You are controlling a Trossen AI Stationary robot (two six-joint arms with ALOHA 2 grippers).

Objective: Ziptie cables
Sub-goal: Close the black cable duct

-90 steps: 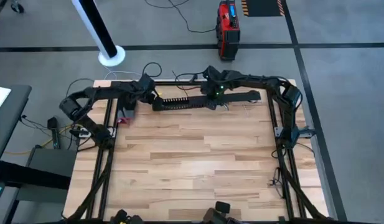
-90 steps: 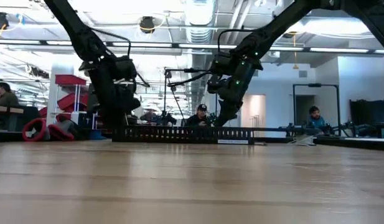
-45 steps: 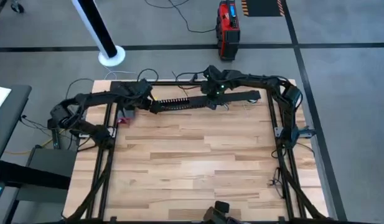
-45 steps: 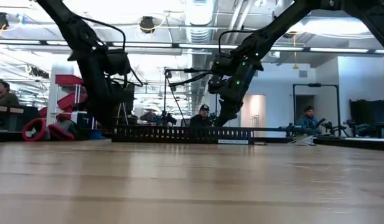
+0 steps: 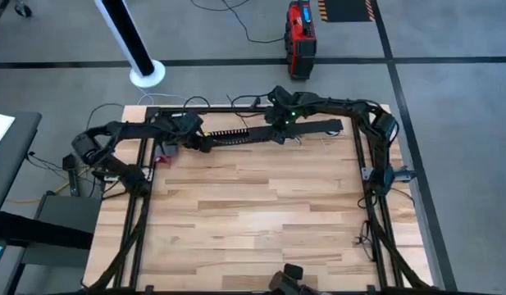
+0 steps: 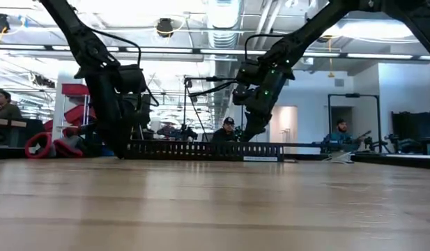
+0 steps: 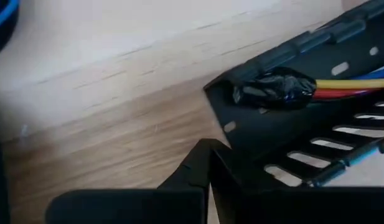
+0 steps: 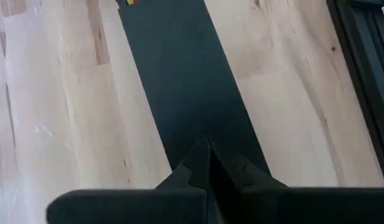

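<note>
Light wood tabletop [image 5: 253,213] | red/yellow/blue cables [image 7: 356,84] in black slotted plastic channel [image 5: 240,136], upper centre | left gripper [image 7: 207,152] closed at channel end | right gripper [image 8: 204,152] closed over flat black strip [image 8: 182,74] | step: positioning; next needs a ziptie, none visible.

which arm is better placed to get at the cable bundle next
Probably left. The left gripper sits at the end of the black slotted plastic channel, where the taped red, yellow and blue cables show. The right gripper sits over the flat black strip.
</note>
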